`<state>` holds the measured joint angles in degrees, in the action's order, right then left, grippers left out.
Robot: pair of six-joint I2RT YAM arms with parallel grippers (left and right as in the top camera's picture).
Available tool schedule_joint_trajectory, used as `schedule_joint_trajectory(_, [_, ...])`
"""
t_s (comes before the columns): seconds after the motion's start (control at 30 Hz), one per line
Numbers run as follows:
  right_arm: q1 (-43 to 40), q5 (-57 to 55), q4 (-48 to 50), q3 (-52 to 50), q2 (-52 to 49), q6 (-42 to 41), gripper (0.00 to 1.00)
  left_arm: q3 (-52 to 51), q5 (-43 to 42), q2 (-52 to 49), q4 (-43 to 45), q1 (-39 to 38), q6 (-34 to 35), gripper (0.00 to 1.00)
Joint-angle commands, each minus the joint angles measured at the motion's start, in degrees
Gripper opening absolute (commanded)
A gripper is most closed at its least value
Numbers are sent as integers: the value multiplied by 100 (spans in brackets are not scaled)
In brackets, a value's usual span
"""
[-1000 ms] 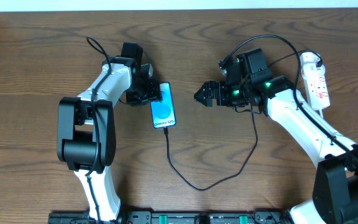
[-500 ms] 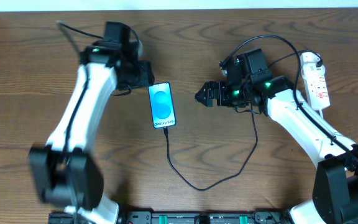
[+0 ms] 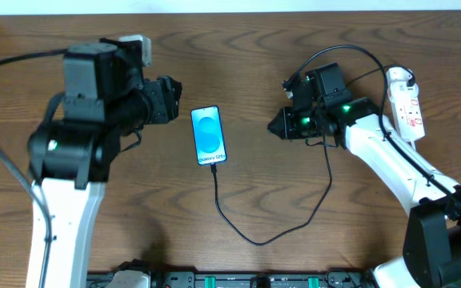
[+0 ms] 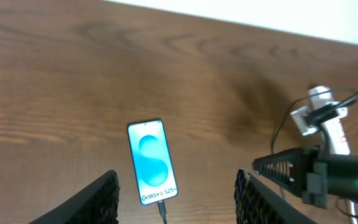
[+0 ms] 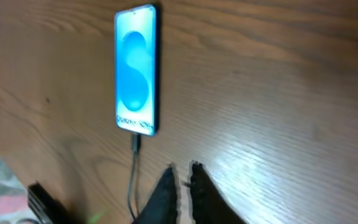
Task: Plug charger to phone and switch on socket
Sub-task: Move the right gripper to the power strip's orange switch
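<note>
Phone (image 3: 209, 136) flat mid-desk (image 3: 238, 48), charger (image 3: 216, 184) in its 6 o'clock end, so plug step looks done. Socket (image 3: 406, 104) far off at 3 o'clock. L hand (image 4: 176, 177) half open, empty. R hand (image 5: 182, 169) closed, empty, prob. to poke switch. Vs 1 s ago: L arm lifted clear, R hand was wide.

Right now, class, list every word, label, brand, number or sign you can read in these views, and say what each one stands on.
"Galaxy S25+": black text along the bottom of the pale screen of the phone; the last characters are small, so they are less certain.
Red markings on the white socket: too small to read.
No other readable text shows in any view.
</note>
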<state>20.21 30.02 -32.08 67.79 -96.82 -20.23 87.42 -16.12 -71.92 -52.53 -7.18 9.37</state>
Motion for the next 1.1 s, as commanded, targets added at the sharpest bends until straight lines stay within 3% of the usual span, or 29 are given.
schedule_joint_trajectory(0.0, [-363,-11,-275,254,-2,245,1,52,76,275,-17,24,83,72])
schedule_joint_trajectory(0.1, [-841,-15,-911,667,2,682,1,52,76,361,-15,24,83,88])
schedule_joint_trajectory(0.17, [-1220,-120,-1270,927,2,767,1,52,76,356,-15,24,83,91])
schedule_joint_trajectory(0.3, [-2092,-155,-1679,1252,2,839,1,46,76,343,-17,24,83,92])
schedule_joint_trajectory(0.63, [-3891,-151,-1639,1276,2,852,1,46,76,343,-17,24,83,93])
schedule_joint_trajectory(0.87, [-4649,-146,-1478,1274,0,850,1,46,76,343,-17,24,83,93])
schedule_joint_trajectory(1.07, [-4835,-160,-1290,1274,-166,852,1,46,76,343,-17,24,83,93])
